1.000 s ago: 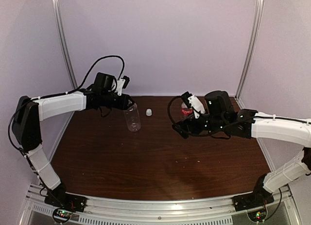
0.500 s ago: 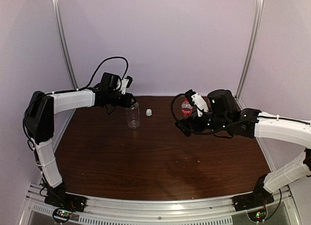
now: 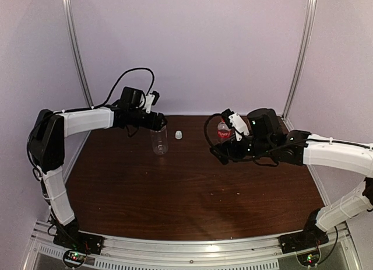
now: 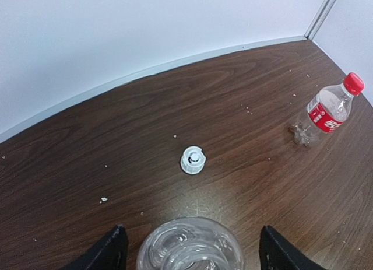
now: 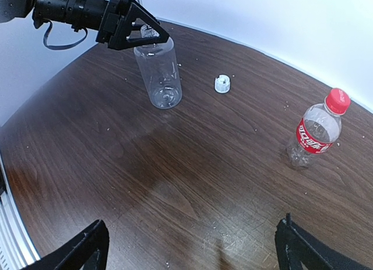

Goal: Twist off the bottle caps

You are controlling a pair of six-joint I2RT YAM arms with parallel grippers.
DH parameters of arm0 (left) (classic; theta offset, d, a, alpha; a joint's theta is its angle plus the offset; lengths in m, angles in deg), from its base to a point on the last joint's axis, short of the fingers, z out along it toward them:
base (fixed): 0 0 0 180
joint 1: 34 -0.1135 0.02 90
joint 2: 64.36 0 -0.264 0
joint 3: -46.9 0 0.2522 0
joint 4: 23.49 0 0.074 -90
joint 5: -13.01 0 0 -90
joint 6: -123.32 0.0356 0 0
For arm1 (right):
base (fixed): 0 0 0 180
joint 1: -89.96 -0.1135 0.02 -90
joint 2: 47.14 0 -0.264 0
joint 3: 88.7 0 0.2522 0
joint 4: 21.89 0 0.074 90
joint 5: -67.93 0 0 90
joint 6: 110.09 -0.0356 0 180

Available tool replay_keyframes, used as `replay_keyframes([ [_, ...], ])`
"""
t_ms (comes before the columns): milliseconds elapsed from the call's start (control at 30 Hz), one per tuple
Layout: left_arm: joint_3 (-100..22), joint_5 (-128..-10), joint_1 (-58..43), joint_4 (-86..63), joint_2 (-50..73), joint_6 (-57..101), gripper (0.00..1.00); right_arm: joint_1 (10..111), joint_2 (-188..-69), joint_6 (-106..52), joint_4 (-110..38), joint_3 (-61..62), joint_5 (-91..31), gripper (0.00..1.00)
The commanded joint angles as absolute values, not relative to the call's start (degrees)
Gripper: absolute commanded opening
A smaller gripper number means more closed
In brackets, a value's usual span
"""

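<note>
Dark wooden table (image 5: 175,182) inside a pale-walled booth, with two white-and-black arms reaching in from the near edge.

At far left, a plain clear bottle (image 5: 158,77), upright, mouth open, no cap on it. Left gripper (image 4: 192,249) straddling the top of that bottle, jaws spread to either side of the rim with a sliver of table showing on each side in the left wrist view. Apparently not clamped.

Just beyond the plain bottle, a white cap (image 4: 193,160) lying loose on the wood, hollow side up, touching nothing.

Further right, near the back wall, a shorter bottle with a red label (image 5: 315,136), upright, red cap (image 5: 337,101) on. Half the job done, by the look of it, with the red cap left to do.

Right gripper (image 5: 195,249) hovering over bare table, jaws wide and holding nothing, near the labelled bottle but not touching it.

Likely troubles from here, as a judgement only:
- Tipping the labelled bottle, which looks empty and light, if one finger strikes its side on the way in.
- Turning the whole bottle rather than the cap, if only the cap is gripped and the body is left free.
- Catching the plain bottle's rim while lifting the left gripper away, and toppling it onto the white cap.
- Knocking the loose white cap towards the back edge with a passing arm.
</note>
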State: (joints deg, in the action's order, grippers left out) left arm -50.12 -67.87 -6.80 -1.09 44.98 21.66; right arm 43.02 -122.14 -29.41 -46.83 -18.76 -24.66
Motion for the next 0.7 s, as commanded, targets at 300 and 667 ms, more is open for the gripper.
replay_keyframes([
  [300, -39.6, -70.6, -7.8, -5.8, 27.0, 17.0, 0.91, 45.0, -128.5, -32.7, -49.4, -12.2, -18.4, 1.0],
  [667, -17.6, -65.6, -8.1, -12.0, 3.9, 12.1, 0.98, 52.2, -139.6, -30.8, -52.2, 0.8, -16.5, 1.0],
])
